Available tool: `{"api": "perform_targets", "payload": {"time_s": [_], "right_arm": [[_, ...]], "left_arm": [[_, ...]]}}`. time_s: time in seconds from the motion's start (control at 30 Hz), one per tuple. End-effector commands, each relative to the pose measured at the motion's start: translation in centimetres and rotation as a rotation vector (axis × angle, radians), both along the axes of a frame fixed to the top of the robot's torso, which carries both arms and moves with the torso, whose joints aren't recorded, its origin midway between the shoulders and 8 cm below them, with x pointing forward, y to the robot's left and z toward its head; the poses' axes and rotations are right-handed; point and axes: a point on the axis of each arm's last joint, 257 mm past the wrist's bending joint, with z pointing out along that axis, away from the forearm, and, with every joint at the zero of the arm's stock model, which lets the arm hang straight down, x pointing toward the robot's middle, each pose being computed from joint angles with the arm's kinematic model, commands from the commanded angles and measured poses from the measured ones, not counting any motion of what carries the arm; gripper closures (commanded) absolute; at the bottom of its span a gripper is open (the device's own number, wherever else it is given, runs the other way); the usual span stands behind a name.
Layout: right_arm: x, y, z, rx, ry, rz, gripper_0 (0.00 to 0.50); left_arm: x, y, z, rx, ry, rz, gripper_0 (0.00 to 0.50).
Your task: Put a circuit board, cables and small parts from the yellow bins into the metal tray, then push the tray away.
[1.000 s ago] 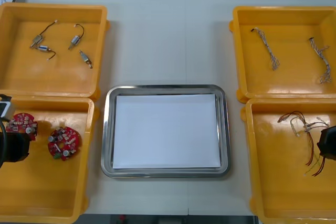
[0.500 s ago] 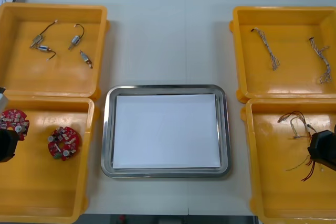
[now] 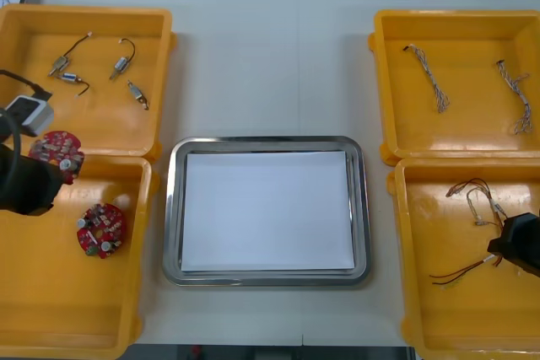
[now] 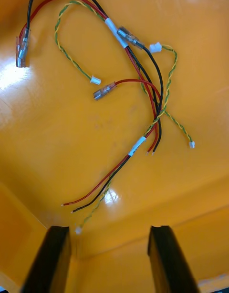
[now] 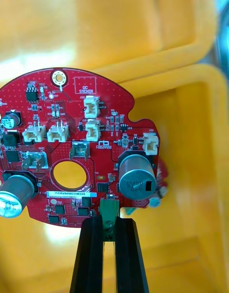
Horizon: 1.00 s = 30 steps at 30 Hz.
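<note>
My left gripper (image 3: pixel 46 173) is shut on the edge of a round red circuit board (image 3: pixel 57 151), held above the near left yellow bin (image 3: pixel 51 309). In the left wrist view the fingers (image 5: pixel 93 255) pinch the circuit board (image 5: pixel 71 145) at a green part on its rim. A second circuit board (image 3: pixel 101 229) lies in that bin. My right gripper (image 3: pixel 516 249) hangs over the near right yellow bin (image 3: pixel 456 318), open. Between its fingers (image 4: pixel 57 255) there is nothing; the red, black and yellow cables (image 4: pixel 138 83) lie on the bin floor beyond the tips.
The metal tray (image 3: pixel 173 208), white inside, sits mid-table between the bins. Several small metal parts (image 3: pixel 93 69) lie in the far left bin (image 3: pixel 160 82). Two blue and white twisted cables (image 3: pixel 430 77) lie in the far right bin (image 3: pixel 384 82).
My left gripper has risen with the circuit board and moved toward the far side. The right gripper has opened, and loose red and black wire ends now stretch toward the tray.
</note>
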Motion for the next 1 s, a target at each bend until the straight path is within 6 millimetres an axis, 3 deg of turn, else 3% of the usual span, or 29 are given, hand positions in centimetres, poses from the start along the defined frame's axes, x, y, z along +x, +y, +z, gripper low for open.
{"api": "perform_targets", "payload": {"time_s": [0.03,0.27,0.57,0.73,1.0], "right_arm": [[-0.4,0.4,-0.1,0.003,-0.01,-0.018,0.0],[0.6,-1.0,0.8,-0.015,-0.028,-0.052,0.0],[3.2,-2.2,0.9,0.046,-0.026,-0.186,0.0],[4.1,-2.0,1.2,0.109,-0.026,-0.311,0.0],[4.6,-2.6,1.0,0.158,-0.008,-0.441,0.0]], "left_arm": [[1.1,-5.2,1.5,-0.096,-0.026,0.019,0.5],[0.9,-10.9,1.4,-0.152,-0.018,-0.014,0.5],[0.4,-16.3,0.7,-0.194,-0.017,-0.053,0.5],[0.3,-18.7,-0.2,-0.2,-0.028,-0.084,0.5],[-0.7,-20.8,-1.5,-0.188,-0.007,-0.118,0.5]]}}
